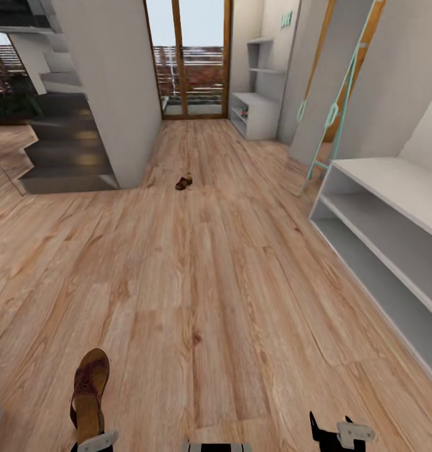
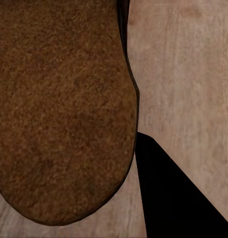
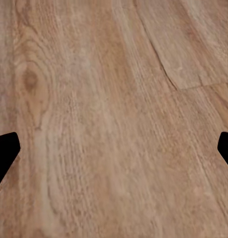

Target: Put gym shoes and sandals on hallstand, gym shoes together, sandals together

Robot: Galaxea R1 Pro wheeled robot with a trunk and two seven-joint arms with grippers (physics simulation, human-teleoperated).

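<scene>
Sandals were the things to note: one brown sandal (image 1: 89,392) was held at the lower left of the head view, its toe pointing forward, its heel end between the fingers of the left gripper (image 1: 93,442); in the left wrist view the brown sole (image 2: 59,109) of this sandal covered most of the picture, with one dark finger (image 2: 178,198) beside it — the gripper was closed on the sandal. The second sandal (image 1: 183,182) lay on the corridor floor (image 1: 197,282) far ahead, near the corner of the grey wall (image 1: 112,81) and not far from the dark staircase (image 1: 65,150); it was small in the picture and its details could not be told.

The right gripper (image 1: 336,433) was at the lower right of the head view, over bare planks; in the right wrist view its two dark fingertips (image 3: 4,151) stood at opposite edges, wide apart, with only wood grain (image 3: 114,124) between them — open and holding nothing.

The hallstand (image 1: 392,245) stood along the right side, light grey, with its bench top and shelves bare in the part that showed; a mint-green ladder frame (image 1: 332,113) leaned beyond it; a glass door (image 1: 188,56) closed the far end of the corridor.
</scene>
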